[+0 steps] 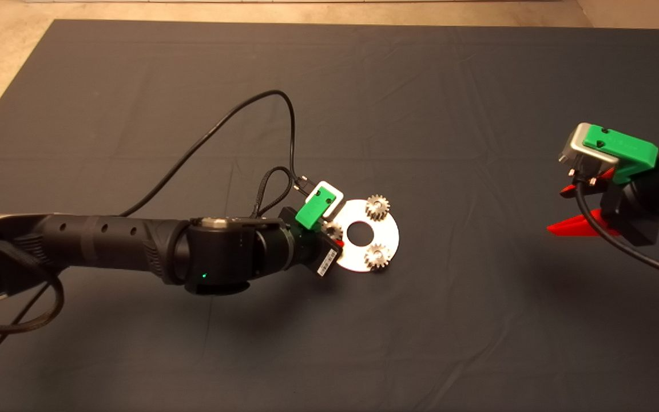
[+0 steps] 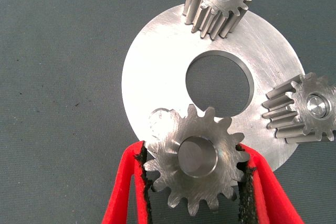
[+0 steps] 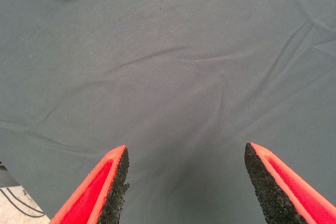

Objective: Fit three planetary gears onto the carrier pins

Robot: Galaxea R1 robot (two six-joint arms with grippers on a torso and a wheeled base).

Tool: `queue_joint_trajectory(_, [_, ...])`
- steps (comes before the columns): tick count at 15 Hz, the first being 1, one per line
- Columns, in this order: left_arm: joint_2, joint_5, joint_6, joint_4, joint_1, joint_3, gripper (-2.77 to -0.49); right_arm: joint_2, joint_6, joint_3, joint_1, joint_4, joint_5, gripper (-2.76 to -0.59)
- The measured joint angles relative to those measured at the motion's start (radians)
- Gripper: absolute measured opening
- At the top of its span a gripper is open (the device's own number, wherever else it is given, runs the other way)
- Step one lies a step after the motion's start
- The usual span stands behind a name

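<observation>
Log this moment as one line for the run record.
left gripper: shut on third small metal spur gear, over pin | flat shiny silver disc: two gears seated | right gripper: open, parked aside above dark mat

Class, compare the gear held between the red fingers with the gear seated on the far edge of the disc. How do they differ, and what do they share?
The held gear is clamped by the left hand; the far gear stands free. The held gear is lifted off its pin; the far gear sits down on its pin, on the disc. Both are the same toothed metal type. The right hand waits open, away from the disc.
</observation>
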Motion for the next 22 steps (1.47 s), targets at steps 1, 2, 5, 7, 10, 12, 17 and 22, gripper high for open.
queue_joint_trajectory(1, [0.0,0.0,0.008,0.0,0.0,0.0,-2.59,0.0,0.0,0.0,0.0,0.0,0.0,-1.73])
queue_joint_trajectory(2, [0.0,0.0,0.008,0.0,0.0,0.0,-2.59,0.0,0.0,0.0,0.0,0.0,0.0,-1.73])
queue_joint_trajectory(5, [0.0,0.001,0.009,-0.001,-0.002,-0.002,-2.59,0.0,0.0,0.0,0.0,0.0,0.0,-1.73])
queue_joint_trajectory(7, [0.003,0.001,0.009,-0.001,-0.002,-0.002,-2.59,0.0,0.0,0.0,0.0,0.0,0.0,-1.73])
queue_joint_trajectory(10, [0.003,0.001,0.009,-0.001,-0.003,-0.001,-2.59,0.0,0.0,0.0,0.0,0.0,0.0,-1.73])
queue_joint_trajectory(12, [0.003,0.001,0.009,-0.001,-0.003,-0.001,-2.59,0.0,0.0,0.0,0.0,0.0,0.0,-1.73])
queue_joint_trajectory(17, [0.003,0.003,0.011,-0.001,-0.029,-0.001,-2.59,0.001,0.0,0.0,0.0,0.0,0.0,-1.73])
queue_joint_trajectory(22, [0.003,0.003,0.012,-0.001,-0.03,-0.001,-2.59,0.003,0.0,0.0,0.0,0.0,0.0,-1.73])
